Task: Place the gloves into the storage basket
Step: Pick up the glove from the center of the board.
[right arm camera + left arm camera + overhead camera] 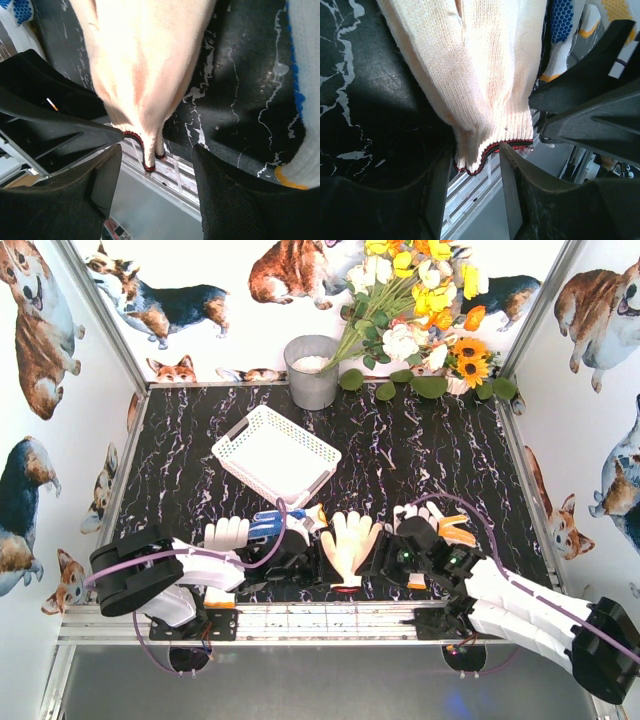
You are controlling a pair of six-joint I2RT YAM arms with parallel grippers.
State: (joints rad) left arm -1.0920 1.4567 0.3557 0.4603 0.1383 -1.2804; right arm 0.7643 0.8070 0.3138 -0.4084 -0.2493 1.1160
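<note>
Straddling glove (490, 75) cuff: left gripper (476, 165), right gripper (157, 152).

**A:** What are the arms like from above?

**B:** The left arm (150, 575), lower left of the frame, has smooth white shells between bulky black joint housings. The right arm (540, 615), lower right, is built the same way. Each sits on a black base (205, 625).

**A:** Any cables?

**B:** There is a thin purple cable on each. The left cable (180, 551) runs along the white shell, and the right cable (482, 518) arches above the black wrist.

**A:** And the wrist views?

**B:** The left gripper (475, 195) has two broad, matte black fingers (395, 210) with paler, flat inner faces. The right gripper (157, 182) is also black, and its fingers (235, 200) have a fine, grainy texture and rounded edges.
</note>
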